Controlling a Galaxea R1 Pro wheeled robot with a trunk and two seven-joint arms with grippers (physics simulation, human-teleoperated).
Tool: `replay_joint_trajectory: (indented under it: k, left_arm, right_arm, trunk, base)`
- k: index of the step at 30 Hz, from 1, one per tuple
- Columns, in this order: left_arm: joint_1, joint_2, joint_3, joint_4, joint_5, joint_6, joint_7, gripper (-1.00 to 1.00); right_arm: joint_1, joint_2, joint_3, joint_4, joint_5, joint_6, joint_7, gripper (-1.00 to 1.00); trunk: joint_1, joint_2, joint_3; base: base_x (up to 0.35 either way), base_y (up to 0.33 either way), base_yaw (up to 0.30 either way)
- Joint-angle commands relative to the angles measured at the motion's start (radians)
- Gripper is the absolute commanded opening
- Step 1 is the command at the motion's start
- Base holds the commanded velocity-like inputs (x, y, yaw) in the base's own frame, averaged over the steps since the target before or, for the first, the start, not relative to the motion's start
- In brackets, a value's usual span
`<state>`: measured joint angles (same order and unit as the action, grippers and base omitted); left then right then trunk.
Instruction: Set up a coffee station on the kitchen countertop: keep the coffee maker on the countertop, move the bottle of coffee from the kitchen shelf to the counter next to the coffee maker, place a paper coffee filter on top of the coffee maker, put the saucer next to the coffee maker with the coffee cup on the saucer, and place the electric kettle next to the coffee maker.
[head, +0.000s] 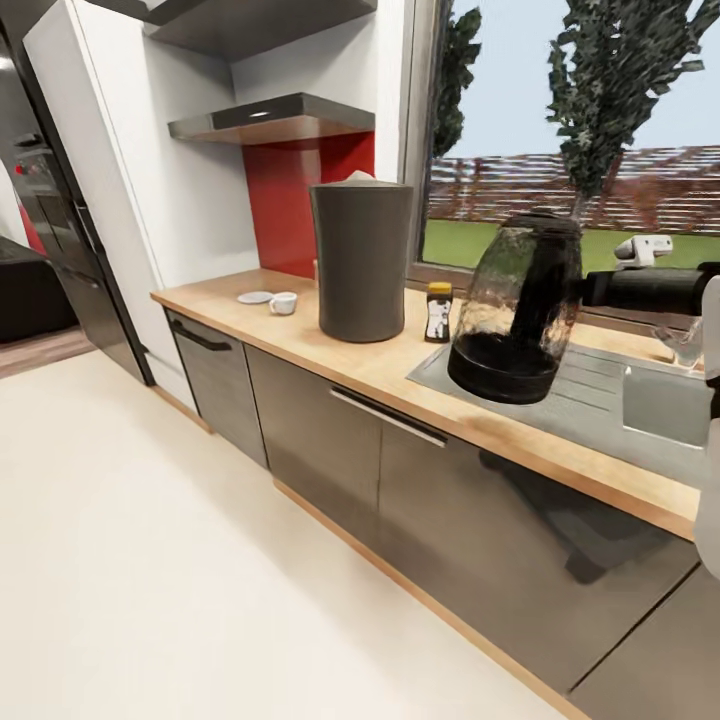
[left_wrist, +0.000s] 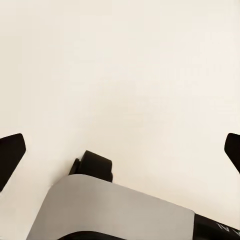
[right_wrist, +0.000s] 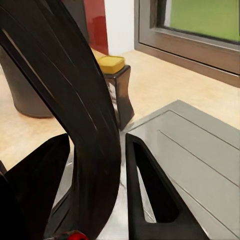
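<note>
My smoky clear glass kettle (head: 515, 305) has a black base; dark grey cylindrical coffee maker (head: 361, 260); yellow-capped dark coffee bottle (head: 438, 312).

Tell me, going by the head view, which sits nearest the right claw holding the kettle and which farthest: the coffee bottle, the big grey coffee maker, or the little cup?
1. Coffee bottle, just beyond the kettle.
2. Coffee maker, mid-counter.
3. Cup, at the counter's far end by the saucer.

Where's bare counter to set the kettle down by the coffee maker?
Free: the front edge before the maker. Its left is tighter: saucer and cup.
</note>
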<state>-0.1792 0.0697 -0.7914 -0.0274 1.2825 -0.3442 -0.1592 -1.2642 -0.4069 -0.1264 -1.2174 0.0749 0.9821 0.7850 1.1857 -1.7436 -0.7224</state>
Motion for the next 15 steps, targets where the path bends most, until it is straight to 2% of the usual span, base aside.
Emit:
replay_joint_trajectory:
  k: [1,11,15]
  left_arm:
    - [0.0,0.0,-0.006,0.0,0.011,-0.001,-0.005,1.0]
    - [0.0,0.0,-0.006,0.0,0.011,-0.001,-0.005,1.0]
    - [0.0,0.0,-0.006,0.0,0.011,-0.001,-0.005,1.0]
  right_arm:
    - [-0.001,0.0,-0.001,-0.001,0.005,0.006,0.009,-1.0]
    - [-0.001,0.002,-0.001,0.005,0.009,0.005,0.003,-1.0]
    - [-0.001,0.021,-0.002,0.005,0.017,0.004,-0.008,-1.0]
  trunk:
    - [0.0,0.0,-0.001]
    - [0.0,0.0,-0.001]
    - [0.0,0.0,-0.001]
  base:
    - [0.25,0.246,0.0]
    - [0.248,0.244,0.0]
    - [0.13,0.128,0.0]
